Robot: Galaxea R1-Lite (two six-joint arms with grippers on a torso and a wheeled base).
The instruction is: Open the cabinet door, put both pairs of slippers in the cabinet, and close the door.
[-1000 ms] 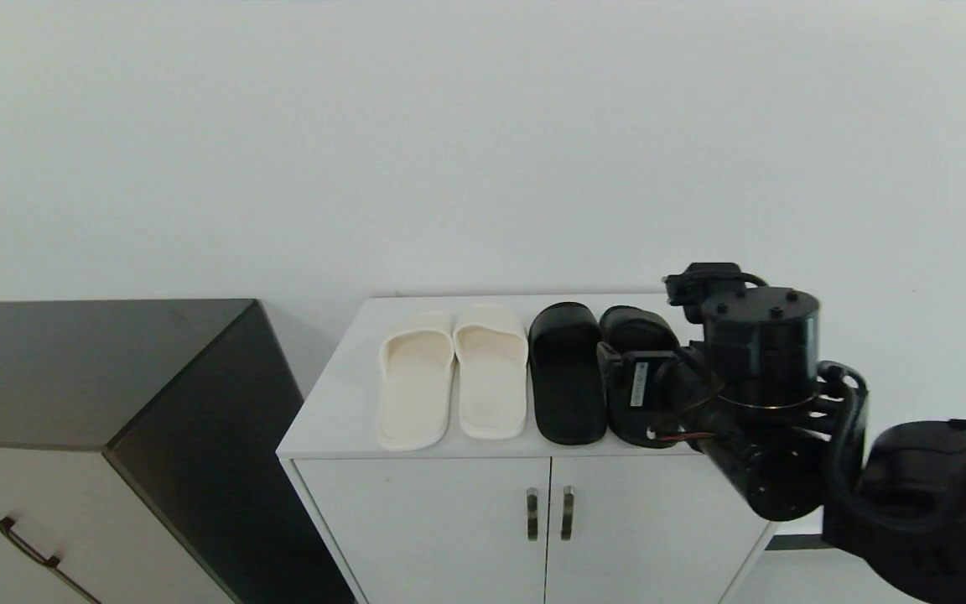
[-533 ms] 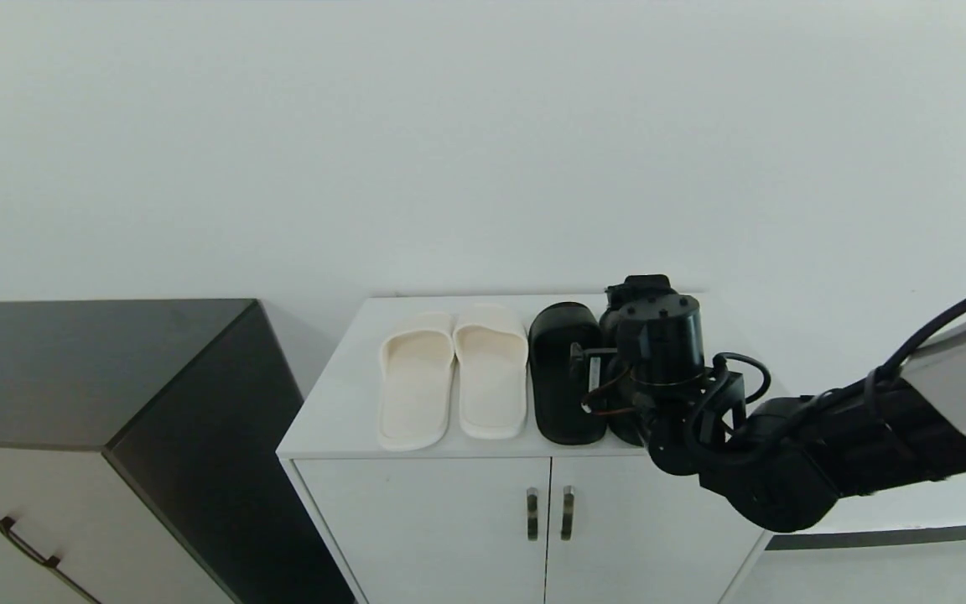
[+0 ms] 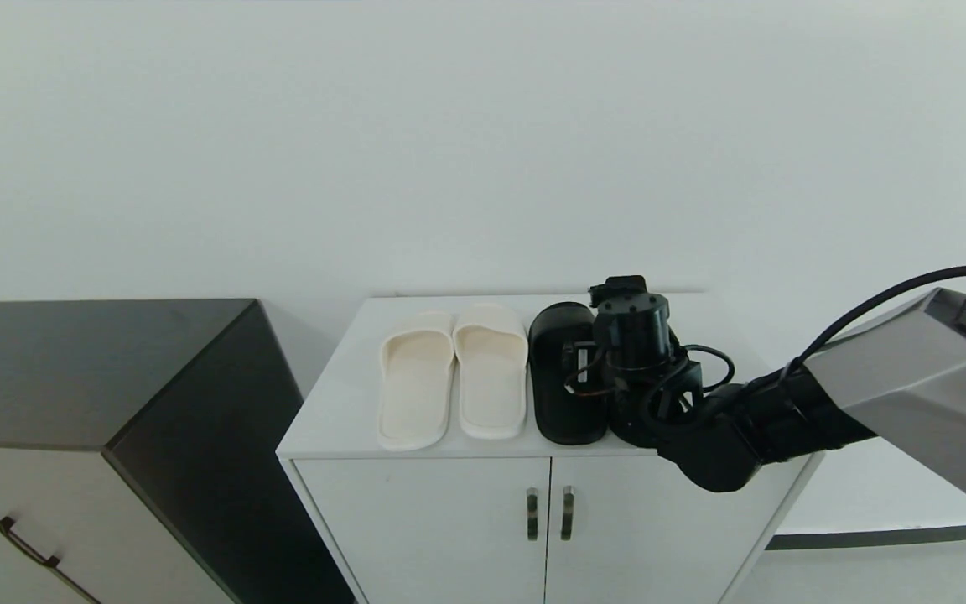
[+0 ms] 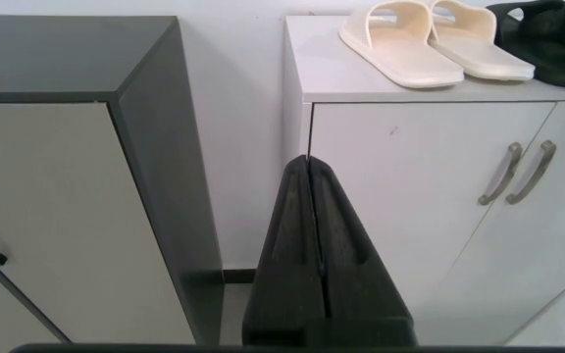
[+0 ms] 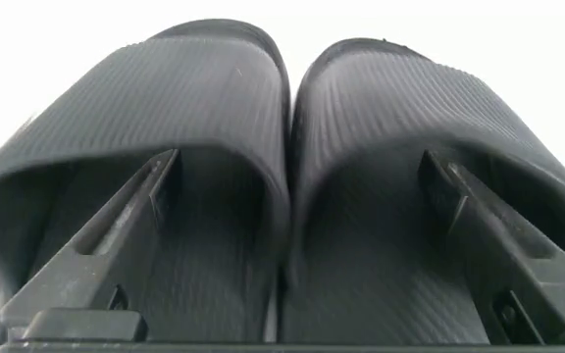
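Observation:
A pair of white slippers (image 3: 449,377) and a pair of black slippers (image 3: 563,377) lie side by side on top of the white cabinet (image 3: 332,411). Both cabinet doors are closed, their handles (image 3: 548,512) meeting in the middle. My right gripper (image 5: 299,162) is open and straddles the inner sides of the black pair, with one finger (image 5: 116,235) inside each slipper (image 5: 204,118). In the head view my right wrist (image 3: 630,331) covers the right black slipper. My left gripper (image 4: 308,167) is shut on nothing, in front of the cabinet's left corner (image 4: 297,98).
A dark-topped cabinet (image 3: 97,369) with pale drawers stands close to the left of the white one. A plain wall runs behind both. The floor shows to the right of the white cabinet (image 3: 869,570).
My right arm has swung left and forward over the cabinet top, bringing its gripper onto the black slippers. The slippers and doors have not moved.

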